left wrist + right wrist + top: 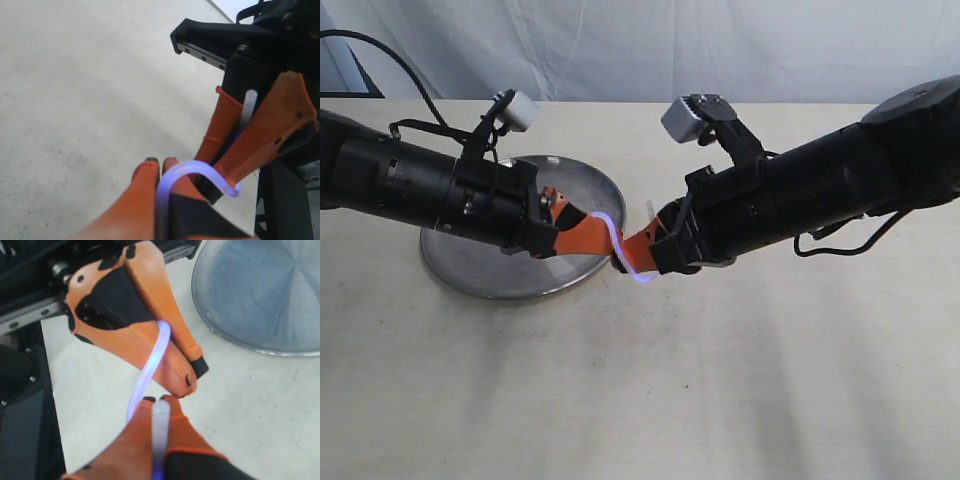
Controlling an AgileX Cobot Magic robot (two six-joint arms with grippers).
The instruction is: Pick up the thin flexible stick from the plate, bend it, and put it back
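The thin flexible stick [620, 243] is bent into an S-curve in the air, just past the right rim of the silver plate [480, 268]. My left gripper [582, 222] is shut on one end of it and my right gripper [628, 255] is shut on the other end. The two sets of orange fingertips are nearly touching. In the left wrist view the stick [190, 170] arcs from my left gripper [160, 162] into the opposite orange fingers [250, 150]. In the right wrist view the stick [147, 370] runs from my right gripper [161, 401] up to the left fingers [170, 360]. The plate [260, 290] shows nothing on it.
The plate and both arms are over a pale beige tabletop [640, 380]. A white cloth backdrop [650, 45] hangs behind the table. A black cable [390, 55] trails from the left arm at the back left.
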